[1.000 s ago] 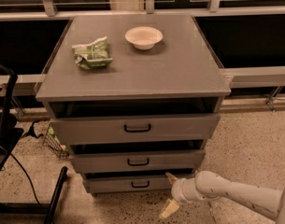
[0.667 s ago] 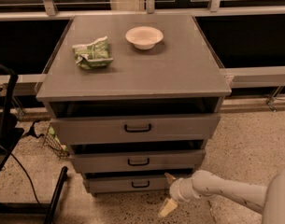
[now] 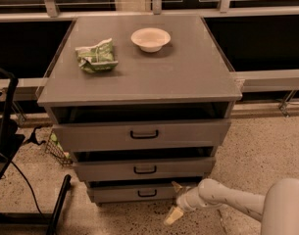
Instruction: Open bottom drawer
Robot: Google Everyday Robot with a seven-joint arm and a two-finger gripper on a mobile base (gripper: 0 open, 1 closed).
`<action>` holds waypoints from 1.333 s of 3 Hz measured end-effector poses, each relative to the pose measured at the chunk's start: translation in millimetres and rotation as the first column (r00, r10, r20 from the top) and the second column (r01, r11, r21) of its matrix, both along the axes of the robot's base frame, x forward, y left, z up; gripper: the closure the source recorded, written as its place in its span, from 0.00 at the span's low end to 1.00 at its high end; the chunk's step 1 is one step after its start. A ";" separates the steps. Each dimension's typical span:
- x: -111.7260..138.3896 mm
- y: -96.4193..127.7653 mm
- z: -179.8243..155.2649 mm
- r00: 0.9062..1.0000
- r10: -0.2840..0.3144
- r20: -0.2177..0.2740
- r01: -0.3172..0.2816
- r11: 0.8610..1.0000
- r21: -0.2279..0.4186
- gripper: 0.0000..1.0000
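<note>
The bottom drawer (image 3: pixel 119 194) has a smooth, matt grey front. The gripper (image 3: pixel 174 201), low at that drawer's right end, has spread, pale matt fingers (image 3: pixel 171 216) on a smooth white arm (image 3: pixel 227 198). The green packet (image 3: pixel 96 57) looks crinkled and glossy, and the floor (image 3: pixel 266 151) looks like speckled stone.

Arm (image 3: pixel 239 203): white, enters at the lower right corner of the frame and reaches left, low and near-horizontal. Bulky rounded link at far right; slimmer forearm tapers toward the wrist. Gripper (image 3: pixel 174 201): bottom of frame, right of centre, pointing left. Two pale fingers (image 3: pixel 171 216) spread apart, one angled up, one down.
</note>
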State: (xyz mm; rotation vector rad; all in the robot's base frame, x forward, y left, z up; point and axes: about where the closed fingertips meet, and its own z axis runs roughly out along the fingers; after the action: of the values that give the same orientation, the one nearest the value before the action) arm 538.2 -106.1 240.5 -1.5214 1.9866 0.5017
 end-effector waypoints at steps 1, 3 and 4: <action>18.2 4.7 -10.1 1.000 -0.014 0.017 0.013 0.999 0.050 0.00; 50.4 23.5 -8.6 0.996 0.017 0.082 -0.024 0.997 0.078 0.00; 60.0 34.2 -14.1 0.995 0.052 0.081 -0.056 0.997 0.045 0.00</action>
State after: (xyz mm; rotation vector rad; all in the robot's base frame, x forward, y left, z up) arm 598.2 -71.9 226.4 -1.5454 1.8649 0.4982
